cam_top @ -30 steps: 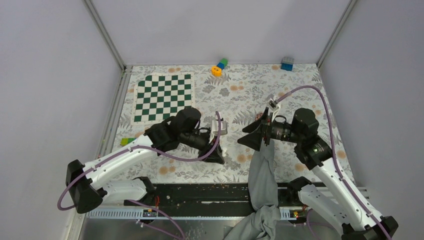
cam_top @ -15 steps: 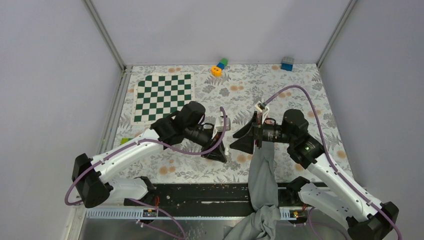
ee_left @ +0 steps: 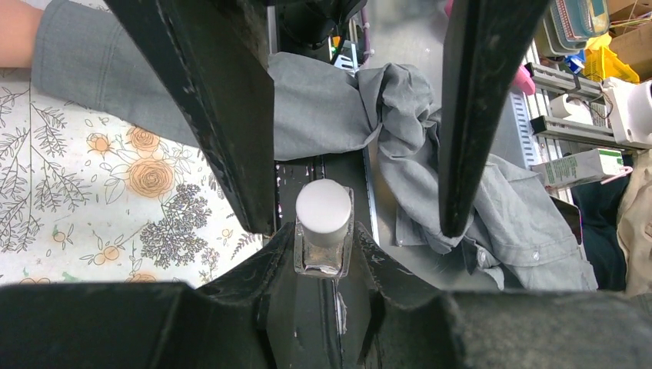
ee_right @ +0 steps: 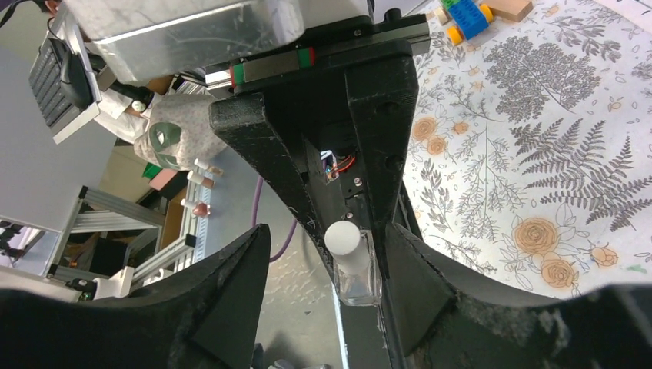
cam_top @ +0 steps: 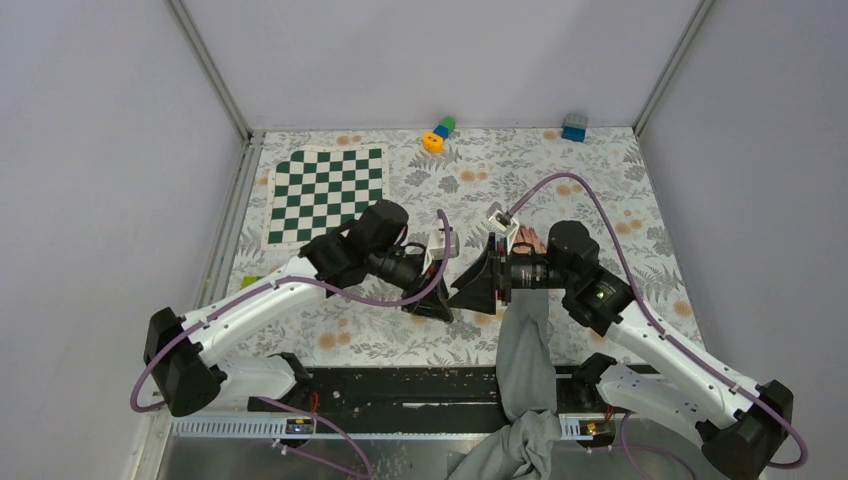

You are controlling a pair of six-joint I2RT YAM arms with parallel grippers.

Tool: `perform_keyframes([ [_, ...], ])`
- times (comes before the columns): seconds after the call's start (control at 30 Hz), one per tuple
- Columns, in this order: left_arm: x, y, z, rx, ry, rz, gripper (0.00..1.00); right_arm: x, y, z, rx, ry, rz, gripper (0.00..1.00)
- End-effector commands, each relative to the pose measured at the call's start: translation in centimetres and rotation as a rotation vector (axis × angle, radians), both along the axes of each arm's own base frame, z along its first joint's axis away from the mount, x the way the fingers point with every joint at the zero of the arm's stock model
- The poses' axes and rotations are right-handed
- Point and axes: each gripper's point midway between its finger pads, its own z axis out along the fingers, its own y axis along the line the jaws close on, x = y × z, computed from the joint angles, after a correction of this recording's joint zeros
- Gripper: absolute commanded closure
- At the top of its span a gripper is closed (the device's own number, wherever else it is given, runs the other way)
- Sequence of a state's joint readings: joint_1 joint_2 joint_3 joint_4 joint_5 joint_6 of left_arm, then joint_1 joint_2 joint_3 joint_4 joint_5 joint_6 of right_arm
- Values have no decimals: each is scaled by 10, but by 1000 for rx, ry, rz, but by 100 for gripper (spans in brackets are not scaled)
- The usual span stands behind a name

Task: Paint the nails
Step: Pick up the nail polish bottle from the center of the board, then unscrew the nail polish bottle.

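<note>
From above, the left gripper (cam_top: 432, 303) and right gripper (cam_top: 468, 288) are set tip to tip near the human hand (cam_top: 527, 241), which is laid on the table (cam_top: 600, 180); its nails cannot be made out. In the left wrist view, a small glass bottle (ee_left: 324, 250) is clamped between the left fingers, its white cap (ee_left: 324, 206) left exposed, presumably for unscrewing. In the right wrist view, the right jaws are spread astride that cap, apparently not yet touching it.

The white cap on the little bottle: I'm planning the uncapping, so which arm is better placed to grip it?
Right, probably: the right gripper stands open around the white cap, while the left gripper is shut on the bottle, presenting it.
</note>
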State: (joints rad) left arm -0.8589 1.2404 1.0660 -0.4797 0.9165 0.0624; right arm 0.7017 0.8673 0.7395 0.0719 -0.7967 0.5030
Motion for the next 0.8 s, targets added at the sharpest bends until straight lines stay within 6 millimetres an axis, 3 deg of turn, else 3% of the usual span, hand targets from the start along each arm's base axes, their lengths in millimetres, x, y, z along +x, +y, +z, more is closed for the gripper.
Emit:
perform_keyframes([
  [0.0, 0, -4, 27, -95, -42, -32, 100, -3, 8, 17, 44, -37, 28, 38],
  [0.3, 1, -4, 29, -119, -40, -21, 100, -3, 8, 10, 19, -37, 24, 58],
  [0.47, 3, -5, 30, -121, -35, -14, 100, 0, 8, 6, 8, -46, 5, 85],
  [0.63, 7, -5, 32, -135, -48, 7, 100, 6, 6, 6, 8, -66, -39, 100],
  [0.67, 7, -5, 33, -136, -28, 20, 97, 8, 6, 7, 14, -71, -52, 100],
  [0.7, 8, -5, 34, -141, -19, 22, 87, 11, 5, 8, 17, -76, -73, 100],
  [0.77, 7, -4, 38, -154, -8, 20, 55, 15, 3, 13, 42, -91, -117, 100],
])
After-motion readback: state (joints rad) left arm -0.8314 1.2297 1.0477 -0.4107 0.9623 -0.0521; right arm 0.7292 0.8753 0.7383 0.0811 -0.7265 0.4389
